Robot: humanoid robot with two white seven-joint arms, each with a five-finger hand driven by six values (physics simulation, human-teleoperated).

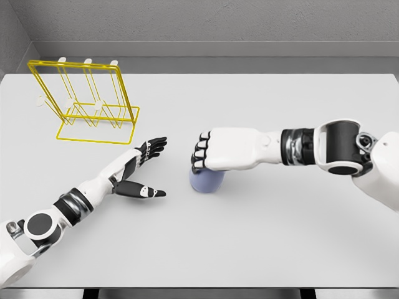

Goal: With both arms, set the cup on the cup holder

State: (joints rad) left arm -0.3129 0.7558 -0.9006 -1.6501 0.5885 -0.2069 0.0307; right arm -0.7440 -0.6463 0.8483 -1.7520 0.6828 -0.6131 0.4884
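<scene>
White table (262, 237) – right hand (215, 152) (curled) hides cup (207, 182).

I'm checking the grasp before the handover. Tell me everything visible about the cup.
The cup is pale lavender-blue, smooth and matte, plastic by its look. It stands on the white table near the middle. Only its lower body shows; the right hand covers its top from above, fingers curled over the near-left side. Rim and any handle are hidden. The left hand lies open to its left, not touching it.

White table (249, 249), grey walls (218, 22)
</scene>
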